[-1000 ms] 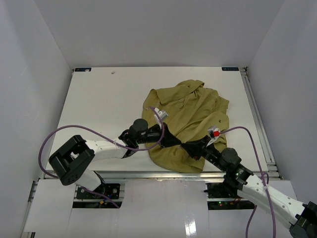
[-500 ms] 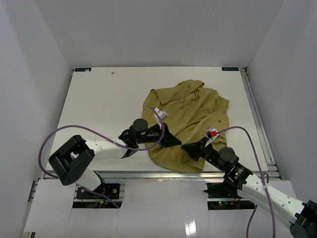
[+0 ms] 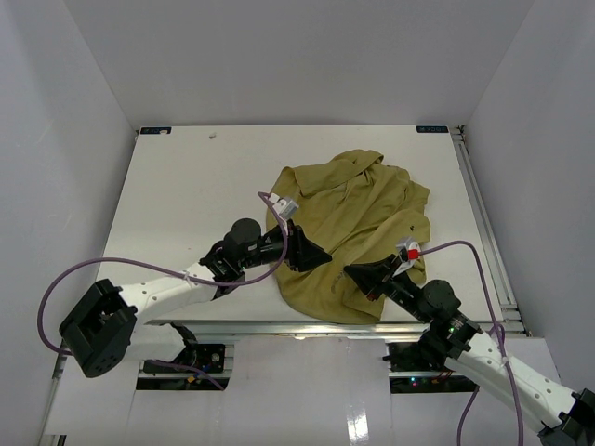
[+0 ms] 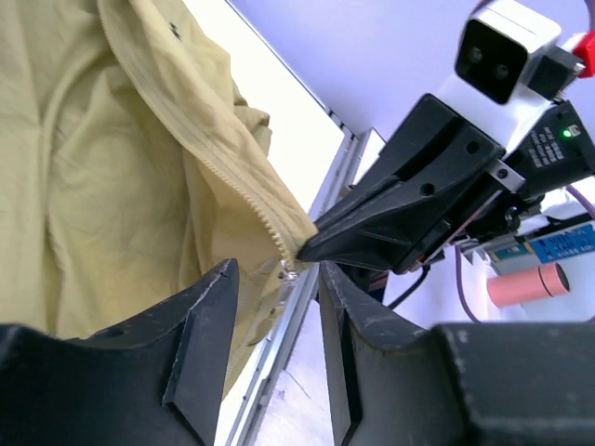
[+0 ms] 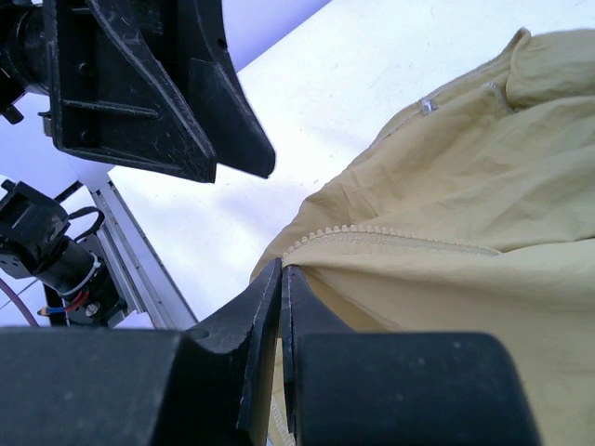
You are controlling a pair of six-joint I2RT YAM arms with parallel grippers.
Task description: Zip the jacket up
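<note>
The olive-yellow jacket (image 3: 358,218) lies crumpled on the right half of the white table. Its lower zipper edge (image 5: 409,237) faces the near side. My right gripper (image 3: 349,272) is shut on the jacket's bottom corner, where the row of zipper teeth ends (image 5: 282,268). In the left wrist view the same pinched corner (image 4: 293,237) hangs from the right gripper's black tip (image 4: 305,249), with a small metal zipper part (image 4: 290,270) dangling under it. My left gripper (image 4: 277,269) is open just short of that corner, with no fabric between its fingers (image 5: 149,102).
The table's metal front rail (image 3: 279,325) runs right below both grippers. Bare white tabletop (image 3: 186,186) lies left of the jacket, and white walls enclose the table on three sides. The right arm's wrist camera housing (image 4: 502,46) sits close in front of the left gripper.
The left gripper has opened and drawn back a little to the left, and it has risen a little. The right gripper has closed on the jacket's corner and stays there.
</note>
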